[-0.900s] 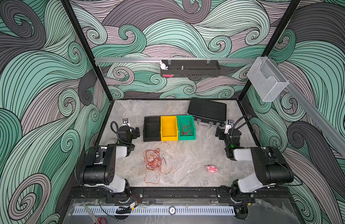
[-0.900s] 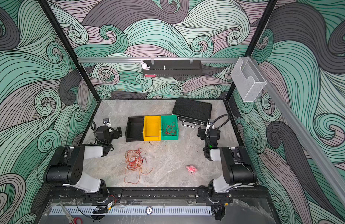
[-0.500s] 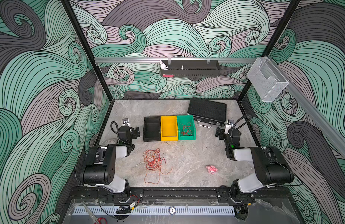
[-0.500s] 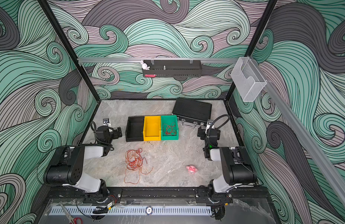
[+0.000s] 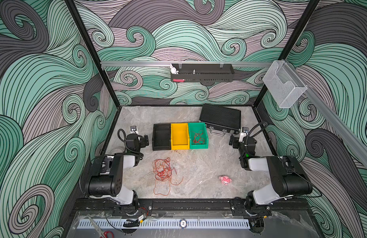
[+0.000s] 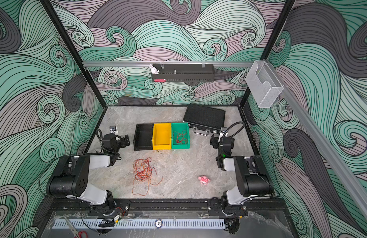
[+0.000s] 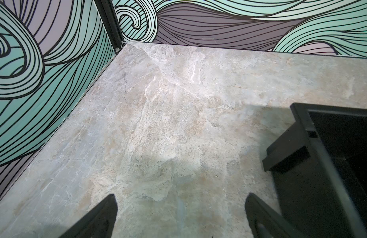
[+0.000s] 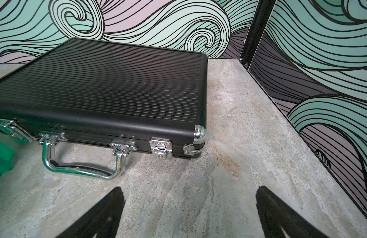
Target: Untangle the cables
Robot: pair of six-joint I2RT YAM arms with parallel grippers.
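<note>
The cables [image 5: 163, 173] lay in a loose red, orange and white tangle on the table, in front of the yellow bin [image 5: 179, 147] and a little toward your left arm, touching neither gripper. One red strand [image 5: 198, 137] lay apart from them in the green bin [image 5: 199, 146], which touched the yellow bin's right side. The black bin [image 5: 161, 147] touched its left side and looked empty, as did the yellow one.

By my reading you had barely begun: one strand at most was sorted, and the whole knot of crossing loops was left to do.

Your left gripper [image 7: 180, 203] hung over bare table just left of the black bin, jaws wide apart and holding nothing. Your right gripper [image 8: 190, 188], also spread and empty, was well right of the yellow bin, facing the black ribbed case [image 8: 100, 86].

A pink plush toy [image 5: 225, 179] sat in front and right of the yellow bin.

No brand or label was readable. A round token [image 6: 158, 222] on the front rail bore what looked like "10", too small to be sure.
</note>
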